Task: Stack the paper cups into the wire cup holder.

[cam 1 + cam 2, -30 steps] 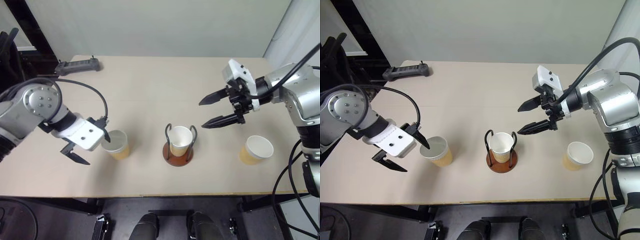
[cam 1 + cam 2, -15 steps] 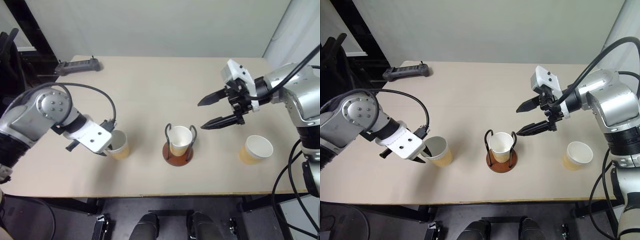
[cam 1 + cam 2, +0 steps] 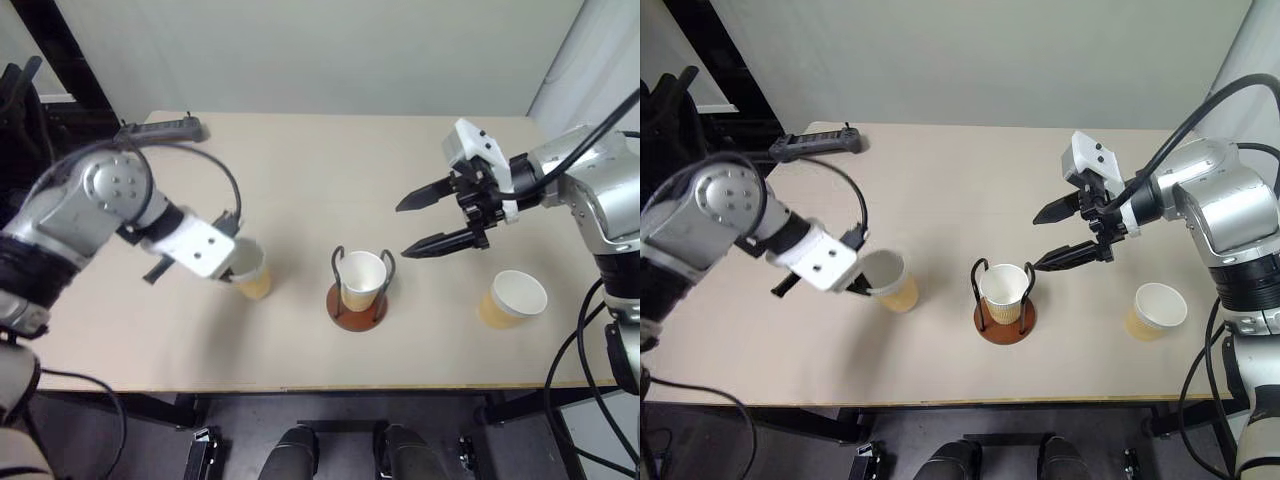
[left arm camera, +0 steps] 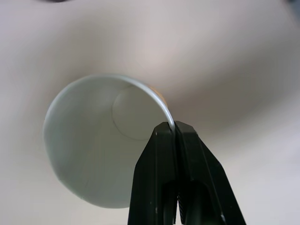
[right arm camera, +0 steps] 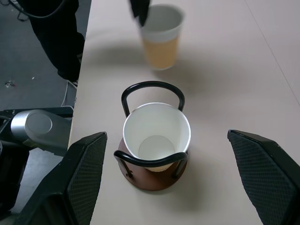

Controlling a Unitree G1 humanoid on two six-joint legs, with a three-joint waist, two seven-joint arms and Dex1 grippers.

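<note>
The left fingers (image 4: pixel 174 136) pinch a paper cup's (image 4: pixel 93 154) rim.

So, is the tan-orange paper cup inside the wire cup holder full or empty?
Empty. In the right wrist view the tan-orange paper cup stands upright in the wire cup holder, and its bare white bottom shows; no second cup sits inside.

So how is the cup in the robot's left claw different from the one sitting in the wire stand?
The held paper cup is pinched at its rim by the shut left gripper; the cup in the wire cup holder is touched by no gripper. The held cup is tilted; the other stands upright between the holder's two wire loops. Both are tan outside, white inside and empty.
</note>
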